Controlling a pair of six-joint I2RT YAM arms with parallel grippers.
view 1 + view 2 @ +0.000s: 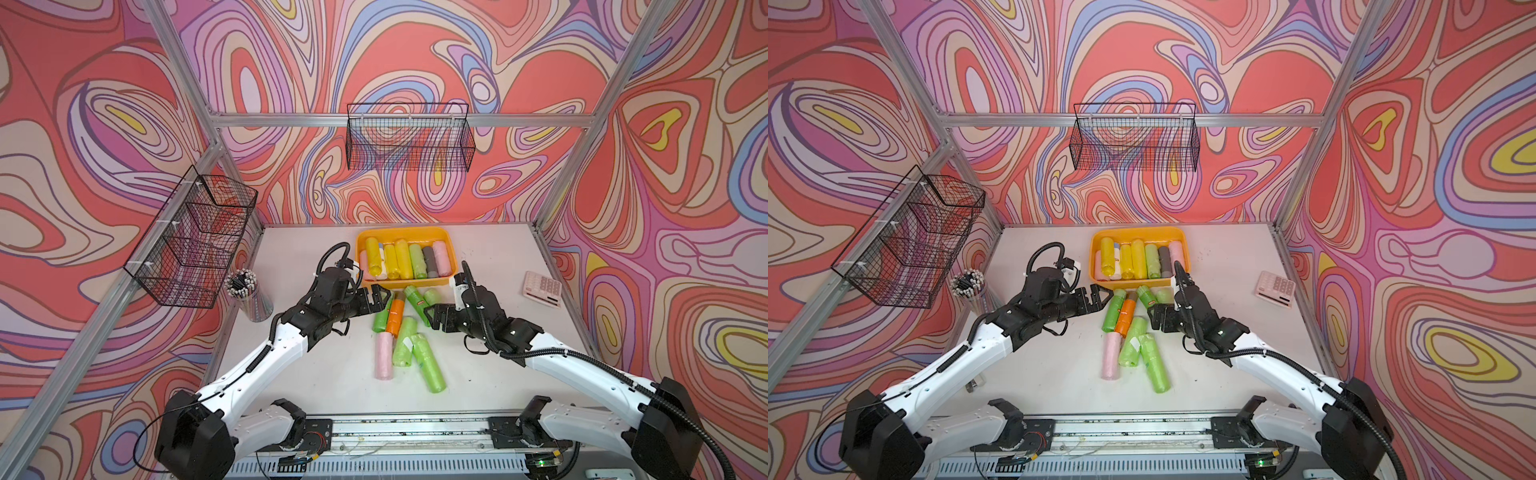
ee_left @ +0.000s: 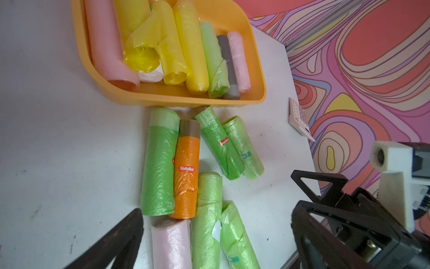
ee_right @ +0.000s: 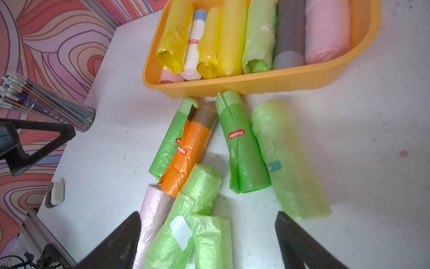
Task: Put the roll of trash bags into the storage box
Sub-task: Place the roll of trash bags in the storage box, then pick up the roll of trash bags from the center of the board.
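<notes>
Orange roll [image 1: 395,313], lengthwise toward storage box [image 1: 401,232]

Pink calculator [image 1: 542,289], pencil cup [image 1: 249,297], wire baskets [image 1: 409,139]

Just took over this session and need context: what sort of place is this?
Probably a staged robot test cell, not a real room: an aluminium frame carries swirl-printed walls around a white table, with props like a calculator and a pencil cup.
</notes>
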